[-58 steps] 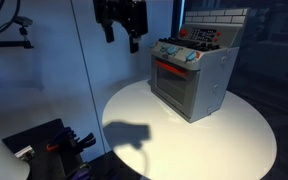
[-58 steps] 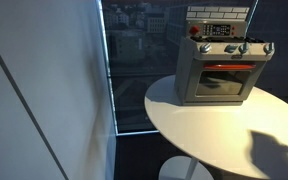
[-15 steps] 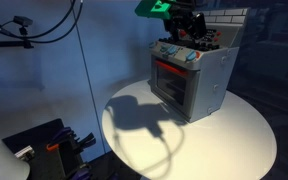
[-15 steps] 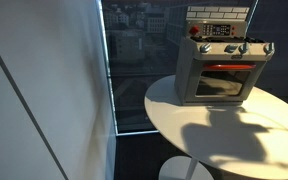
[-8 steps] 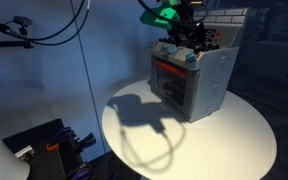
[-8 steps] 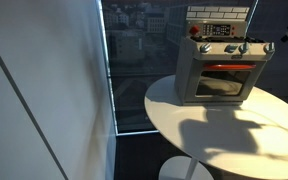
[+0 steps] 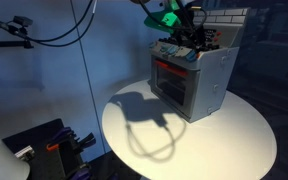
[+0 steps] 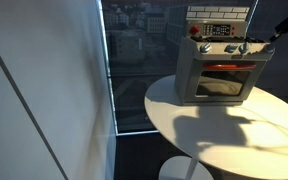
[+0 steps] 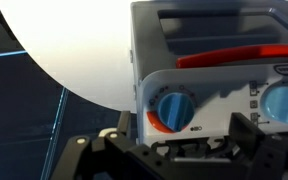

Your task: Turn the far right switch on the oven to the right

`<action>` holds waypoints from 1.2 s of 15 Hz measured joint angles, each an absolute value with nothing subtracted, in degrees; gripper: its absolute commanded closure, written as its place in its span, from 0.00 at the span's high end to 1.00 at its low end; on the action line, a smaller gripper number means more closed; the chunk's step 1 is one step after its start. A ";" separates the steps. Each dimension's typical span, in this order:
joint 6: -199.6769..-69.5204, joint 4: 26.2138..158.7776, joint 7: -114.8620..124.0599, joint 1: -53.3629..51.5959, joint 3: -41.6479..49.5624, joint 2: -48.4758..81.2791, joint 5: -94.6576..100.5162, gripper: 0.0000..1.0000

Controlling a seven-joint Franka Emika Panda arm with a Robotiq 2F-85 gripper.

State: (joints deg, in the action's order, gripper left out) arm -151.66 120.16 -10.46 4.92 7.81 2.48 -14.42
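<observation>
The silver-grey toy oven [image 7: 210, 88] stands at the back of a round white table and shows in both exterior views [image 8: 220, 88]. The switch [image 9: 172, 110], a light-blue knob with a red ring, is the end one of the front row; it also shows in an exterior view [image 8: 267, 47]. The wrist view is upside down, with the oven [image 9: 214, 40] filling about its right half. My gripper [image 9: 184, 152] is open, its dark fingers spread to either side of the switch and just in front of it. It hangs over the knob row [image 7: 190, 44] and reaches in from the frame edge [image 8: 285, 28].
The round white table [image 7: 234, 140] carries the oven near its rim, also seen in an exterior view [image 8: 234, 135]. A like blue knob [image 9: 284, 102] sits beside the switch. A brick-pattern back panel [image 8: 222, 14] rises behind. Black gear [image 7: 44, 145] lies beside the table. A glass wall [image 8: 134, 60] stands behind.
My gripper has come down and in toward the right end of the oven's knob row. Its shadow on the table has shifted. The oven has not moved.
</observation>
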 measured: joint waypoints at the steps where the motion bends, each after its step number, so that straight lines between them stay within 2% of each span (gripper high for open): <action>1: -151.66 119.70 -10.11 4.92 7.66 3.01 -14.42 0.89; 2: -151.67 119.29 -9.79 4.92 7.53 3.51 -14.42 0.73; 5: -151.67 118.17 -8.90 4.93 7.27 4.77 -14.42 0.56; 7: -151.67 117.73 -8.44 4.95 7.15 5.27 -14.42 0.49; 8: -151.67 117.51 -8.28 4.95 7.10 5.48 -14.42 0.48; 12: -151.67 117.04 -7.97 4.96 6.98 5.85 -14.42 0.51; 18: -151.67 116.98 -7.65 4.98 6.98 5.85 -14.42 0.47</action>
State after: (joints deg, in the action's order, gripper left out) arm -151.67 116.98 -7.65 4.98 6.98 5.85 -14.42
